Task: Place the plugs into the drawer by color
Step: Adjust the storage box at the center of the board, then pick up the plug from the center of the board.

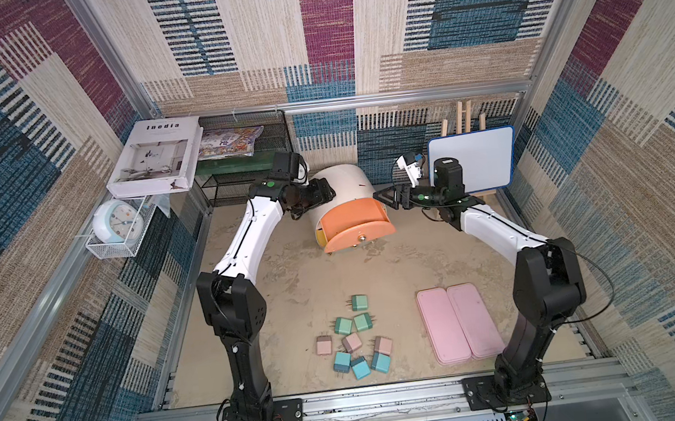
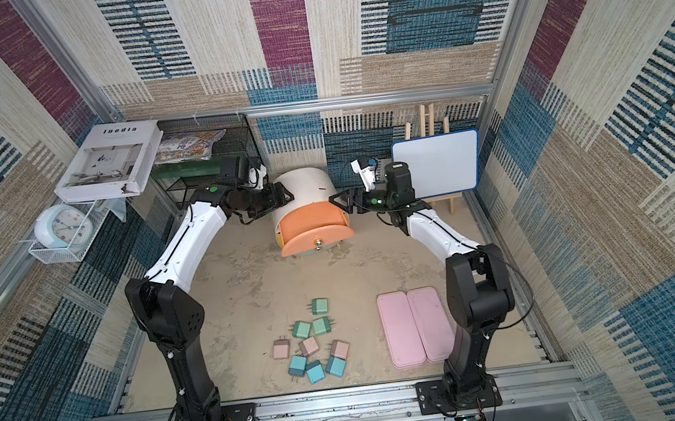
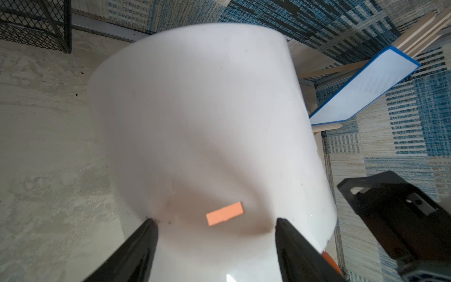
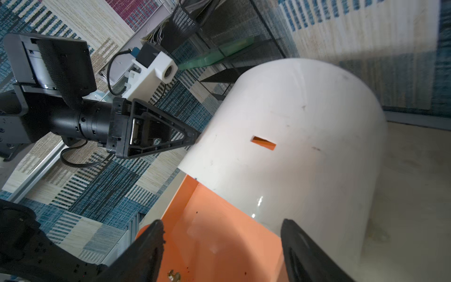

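The drawer [image 1: 342, 184] [image 2: 304, 185] is a white drum at the back middle, its top peach tray [image 1: 353, 218] [image 4: 214, 234] pulled out, gold knob [image 1: 361, 239] in front. My left gripper [image 1: 328, 191] [image 3: 216, 219] is open, its fingertips [image 3: 152, 223] resting against the drum's white wall on its left side. My right gripper [image 1: 381, 200] [image 4: 222, 221] hangs open and empty at the tray's right edge. The plugs lie loose near the front in both top views: green [image 1: 359, 302], pink [image 1: 352, 342] and blue [image 1: 359, 368], three of each, far from both grippers.
Two flat pink cases [image 1: 458, 321] lie front right. A whiteboard on a wooden easel [image 1: 473, 158] stands behind my right arm. A black mesh shelf [image 1: 241, 178], a white book box [image 1: 156, 156] and a clock in a wire basket [image 1: 118, 226] fill the back left.
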